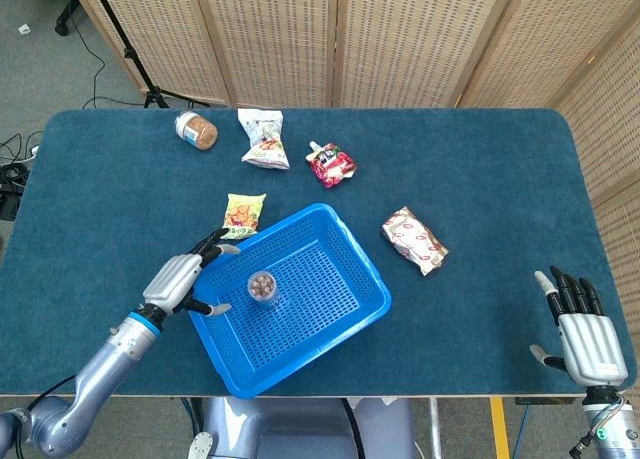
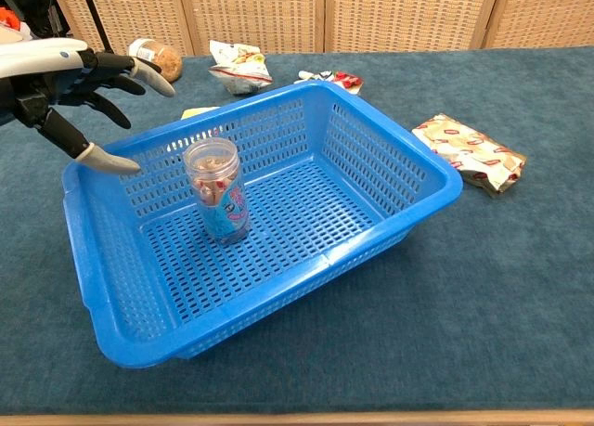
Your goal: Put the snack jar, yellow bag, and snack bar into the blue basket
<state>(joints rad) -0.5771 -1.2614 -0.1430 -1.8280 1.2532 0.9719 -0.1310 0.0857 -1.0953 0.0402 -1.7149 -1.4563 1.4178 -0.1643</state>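
The snack jar [image 2: 216, 191] stands upright on the floor of the blue basket [image 2: 390, 162], in its left half, clear of the walls. It is a clear jar with a blue label and the snacks show through its top in the head view [image 1: 262, 284].

The left hand [image 1: 182, 281] hovers over the basket's left rim, beside the jar and apart from it. Its fingers [image 2: 119, 163] are spread and grasp nothing. In the chest view the left hand [image 2: 70, 83] sits above the rim at the upper left, with the thumb pointing toward the basket wall.

The right hand [image 1: 585, 334] is at the table's near right edge, well apart from the basket. Its fingers are extended, slightly apart, and grasp nothing. The chest view does not show it.

The yellow bag [image 1: 241, 213] lies flat on the table [image 1: 480, 169], just beside the basket's far left corner; in the chest view only its edge [image 2: 198, 112] shows behind the rim.

The snack bar [image 1: 413, 240], in a red and white wrapper, lies on the table to the right of the basket, apart from it [image 2: 469, 152].

Along the far edge of the table lie a brown jar [image 1: 195, 130] on its side, a white bag [image 1: 262, 138] and a red pouch [image 1: 330, 164].
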